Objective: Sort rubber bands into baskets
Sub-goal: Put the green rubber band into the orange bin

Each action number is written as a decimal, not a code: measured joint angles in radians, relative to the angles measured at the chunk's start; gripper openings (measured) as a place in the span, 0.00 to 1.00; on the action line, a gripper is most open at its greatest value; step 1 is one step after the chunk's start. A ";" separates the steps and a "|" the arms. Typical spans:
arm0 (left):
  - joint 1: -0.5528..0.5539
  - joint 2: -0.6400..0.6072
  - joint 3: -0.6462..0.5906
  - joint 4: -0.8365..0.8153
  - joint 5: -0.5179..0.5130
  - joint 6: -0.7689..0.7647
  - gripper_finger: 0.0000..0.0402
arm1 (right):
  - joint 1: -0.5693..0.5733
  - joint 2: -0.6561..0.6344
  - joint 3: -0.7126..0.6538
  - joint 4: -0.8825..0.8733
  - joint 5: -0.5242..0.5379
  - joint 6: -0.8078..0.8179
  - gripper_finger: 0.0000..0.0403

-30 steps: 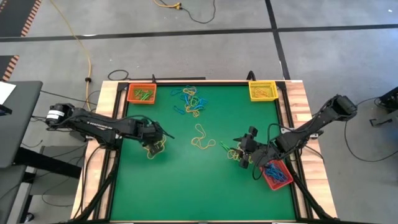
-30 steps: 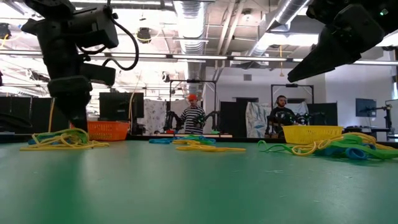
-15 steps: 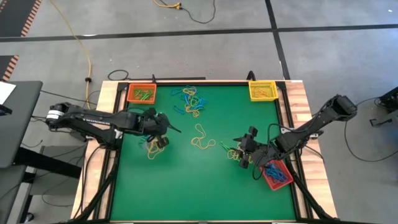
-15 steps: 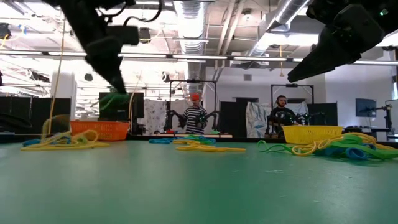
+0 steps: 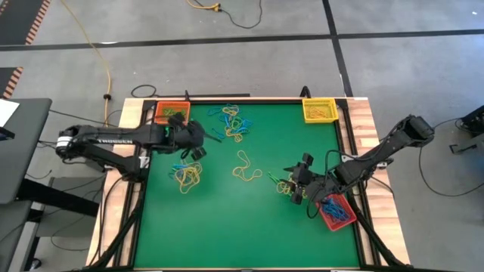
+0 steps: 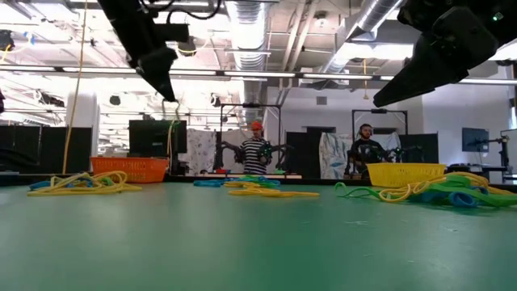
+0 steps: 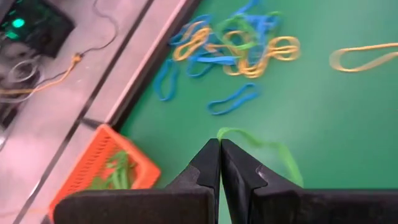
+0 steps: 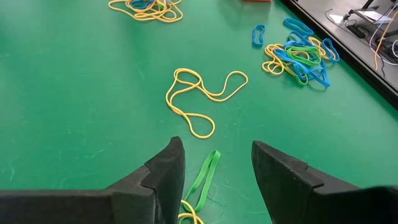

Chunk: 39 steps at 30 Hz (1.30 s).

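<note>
- High view: left gripper (image 5: 198,145) raised just beside the orange basket (image 5: 172,114); right gripper (image 5: 291,183) raised too, near the red basket (image 5: 335,211); yellow basket (image 5: 319,110) well apart from both.
- Low view: a green band (image 6: 171,113) hangs from the left gripper (image 6: 167,86).
- Left wrist view: fingers (image 7: 208,163) clenched on the green band (image 7: 273,154); a mixed pile of rubber bands (image 7: 239,50) lies ahead.
- Right wrist view: fingers (image 8: 168,165) parted, empty; a green band (image 8: 202,180) lies between them, a yellow loop (image 8: 199,96) just ahead.

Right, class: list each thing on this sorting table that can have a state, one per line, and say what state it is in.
left gripper: shut on a green rubber band, near the orange basket
right gripper: open, empty, over green band
orange basket: holds green bands
yellow basket: holds yellow bands
red basket: holds blue bands
</note>
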 joint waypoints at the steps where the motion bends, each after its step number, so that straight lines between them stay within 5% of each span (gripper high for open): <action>1: 0.026 0.000 0.000 0.004 -0.001 0.009 0.00 | 0.000 0.000 0.000 0.000 0.000 0.000 0.53; 9: 0.280 0.000 0.000 0.014 0.029 0.091 0.00 | 0.000 0.000 0.000 0.001 0.001 0.000 0.53; 22: 0.635 0.000 -0.002 0.083 0.227 0.191 0.00 | 0.000 0.000 0.000 0.001 0.001 0.001 0.53; 39: 0.838 0.036 -0.135 0.143 0.299 0.263 0.00 | 0.000 0.000 0.000 0.009 0.002 0.004 0.53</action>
